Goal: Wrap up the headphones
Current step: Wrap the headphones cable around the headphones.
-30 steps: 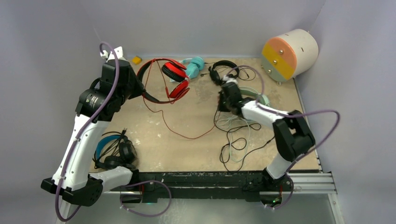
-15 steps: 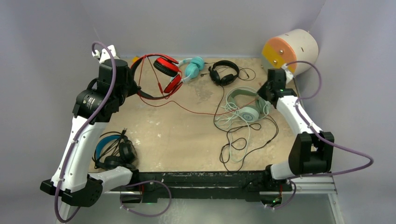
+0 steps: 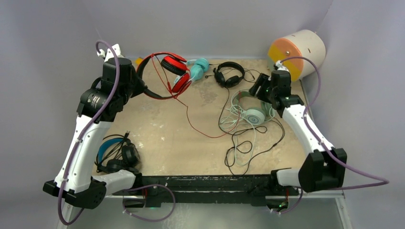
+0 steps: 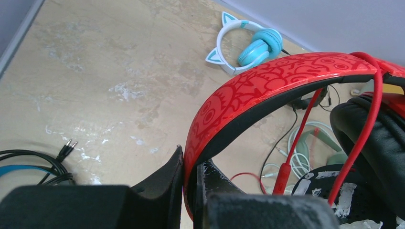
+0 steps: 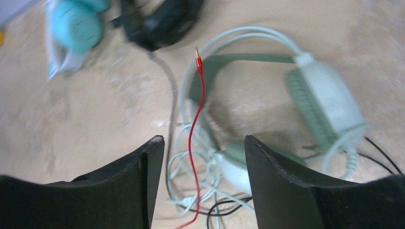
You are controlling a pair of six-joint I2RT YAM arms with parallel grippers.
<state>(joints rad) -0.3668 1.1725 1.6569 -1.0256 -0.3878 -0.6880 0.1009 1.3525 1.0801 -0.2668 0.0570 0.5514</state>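
Scuffed beige worktop (image 3: 181, 143) is enclosed by grey walls (image 3: 215, 28). At its near left corner, black headphones with a blue band (image 3: 114, 151) are heaped with their cable. Farther back, the red headphones (image 3: 175, 71) are clamped by the headband in the clenched left hand (image 4: 191, 164). Teal cat-eared headphones (image 3: 197, 68) and small black headphones (image 3: 229, 74) are laid along the far edge. The red cable (image 5: 192, 143) is draped over the mint-green headphones (image 3: 253, 109), between the spread fingers of the released right hand (image 5: 203, 143), by which nothing is gripped.
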